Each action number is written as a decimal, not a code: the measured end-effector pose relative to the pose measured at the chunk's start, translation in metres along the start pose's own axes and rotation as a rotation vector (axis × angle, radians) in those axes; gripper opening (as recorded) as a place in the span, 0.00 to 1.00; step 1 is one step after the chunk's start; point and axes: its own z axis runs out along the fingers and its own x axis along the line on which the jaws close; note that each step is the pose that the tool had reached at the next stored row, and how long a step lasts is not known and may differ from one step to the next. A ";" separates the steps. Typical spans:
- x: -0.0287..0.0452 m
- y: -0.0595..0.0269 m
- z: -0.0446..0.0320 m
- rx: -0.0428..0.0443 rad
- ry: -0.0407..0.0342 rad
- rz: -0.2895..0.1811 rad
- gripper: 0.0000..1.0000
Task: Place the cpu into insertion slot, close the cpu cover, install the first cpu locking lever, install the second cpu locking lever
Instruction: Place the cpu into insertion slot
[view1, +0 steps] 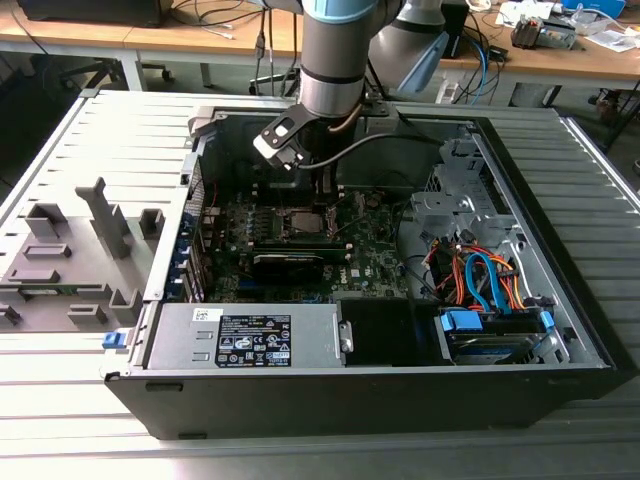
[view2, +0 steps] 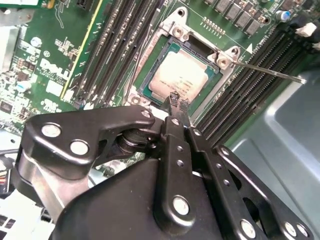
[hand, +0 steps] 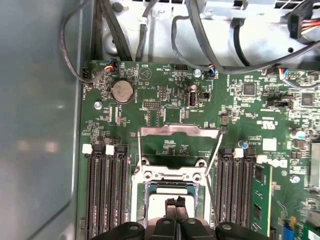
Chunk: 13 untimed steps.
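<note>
The cpu (view2: 181, 77) lies flat in the insertion slot (view2: 150, 82), its pale metal face up with a green border around it. In the first wrist view the cpu (hand: 160, 202) shows just beyond the fingertips. My gripper (view2: 178, 100) is shut, its two tips together at the chip's near edge with nothing between them. The cpu cover (hand: 179, 130) stands open behind the socket, with green board showing through its window. A thin locking lever (view2: 270, 71) sticks out sideways, unlatched. In the exterior view the gripper (view1: 322, 190) hangs over the socket (view1: 303, 222) inside the open computer case.
Rows of black memory slots (hand: 105, 190) flank the socket on both sides. A black graphics card (view1: 290, 262) lies just in front of it. Cables (hand: 200, 55), a drive cage (view1: 450, 200) and the power supply (view1: 245, 335) crowd the case. A grey fixture (view1: 70, 260) stands outside it.
</note>
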 end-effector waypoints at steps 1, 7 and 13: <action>-0.0002 -0.0001 -0.0048 -0.0001 0.0002 0.000 0.11; -0.0006 -0.0003 -0.0163 0.0000 0.0001 0.000 0.11; -0.0008 -0.0004 -0.0210 -0.0001 0.0021 0.000 0.11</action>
